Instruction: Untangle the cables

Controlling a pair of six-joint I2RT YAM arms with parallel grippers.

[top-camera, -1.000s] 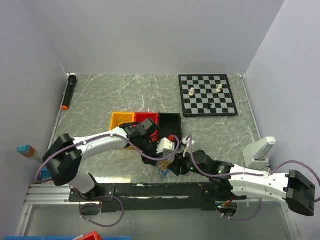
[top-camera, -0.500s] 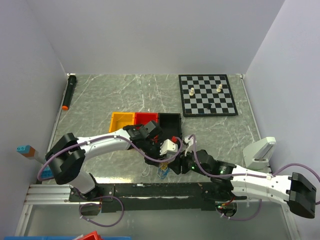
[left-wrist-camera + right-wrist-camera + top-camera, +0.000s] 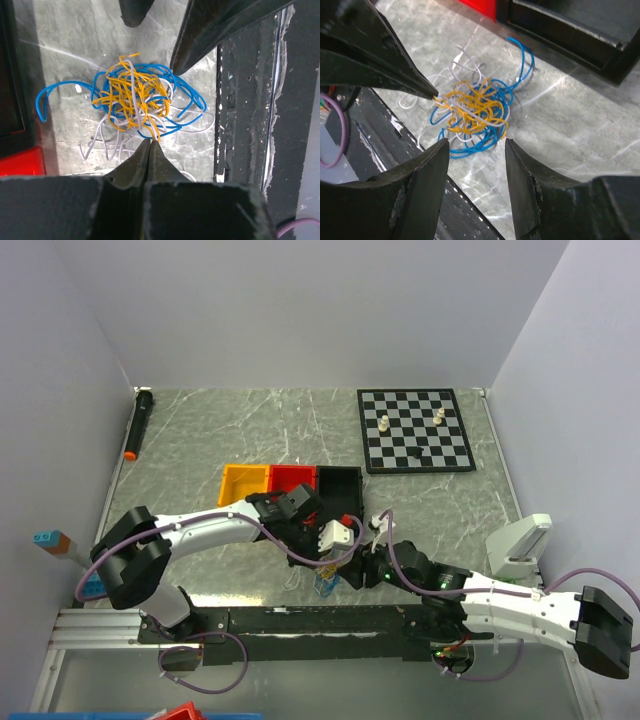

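1. Yellow bin (image 3: pixel 243 483), red bin (image 3: pixel 292 476) and black bin (image 3: pixel 338 471): three in a row on the marbled table (image 3: pixel 200 440). Their contents cannot be made out.
2. The cables (image 3: pixel 132 97), blue, orange and white, form one clump on the table, outside the bins, near the front edge.
3. The left gripper (image 3: pixel 149 142) is clenched, its tips meeting at the clump's rim. Whether a strand is nipped cannot be told.
4. The right gripper (image 3: pixel 474 145) is released, jaws apart over the clump.
5. One chessboard (image 3: pixel 415 430) carries three pieces.
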